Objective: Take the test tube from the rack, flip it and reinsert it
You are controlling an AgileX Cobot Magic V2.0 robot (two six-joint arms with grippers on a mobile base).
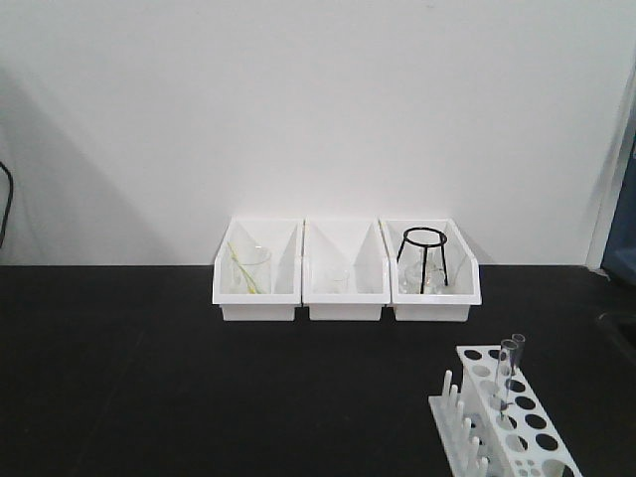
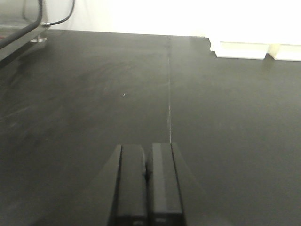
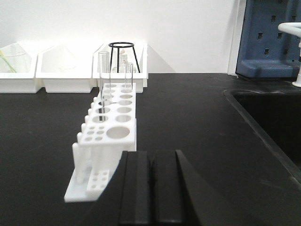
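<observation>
Two test tubes [image 3: 103, 77] stand upright in the rack [image 3: 115, 132], near each other. The right gripper [image 3: 151, 157], just before the rack, and the left gripper [image 2: 148, 150], nowhere near the rack, are both closed on nothing. Reaching for one tube may knock its neighbour or tip the rack.

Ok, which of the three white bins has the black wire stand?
The rightmost bin in the front view, nearest the rack, holds the black stand; the middle bin and left bin have none.

No readable text, labels or numbers anywhere.
</observation>
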